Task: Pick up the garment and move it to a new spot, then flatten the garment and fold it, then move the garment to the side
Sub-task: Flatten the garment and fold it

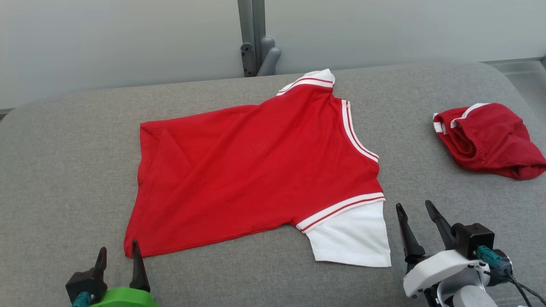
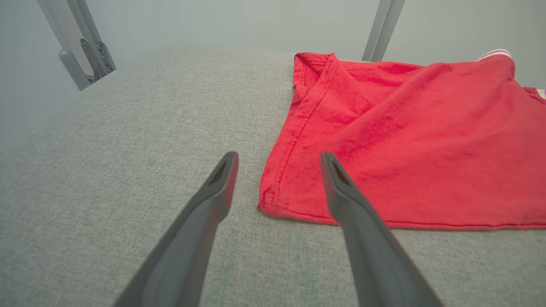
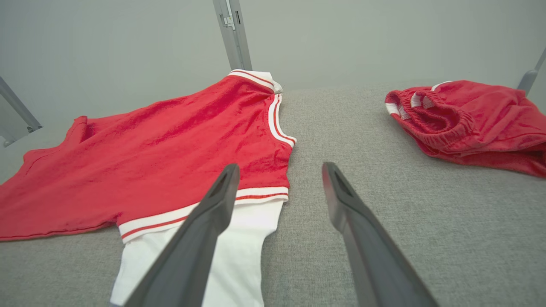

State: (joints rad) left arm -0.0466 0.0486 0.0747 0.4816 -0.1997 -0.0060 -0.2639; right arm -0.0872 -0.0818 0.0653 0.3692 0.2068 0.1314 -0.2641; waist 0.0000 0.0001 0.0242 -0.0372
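The red garment (image 1: 256, 170) lies flat mid-frame. Lower left, the left gripper (image 1: 118, 249) stands spread and empty at its hem corner; lower right, the right gripper (image 1: 413, 207) gapes empty beside its white sleeve (image 1: 354, 238).

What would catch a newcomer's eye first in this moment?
The red shirt with a white sleeve, spread nearly flat across the middle of the grey padded surface. Next, a crumpled red garment at the far right. The left end effector stands open at the shirt's near hem corner, the right end effector open beside the white sleeve.
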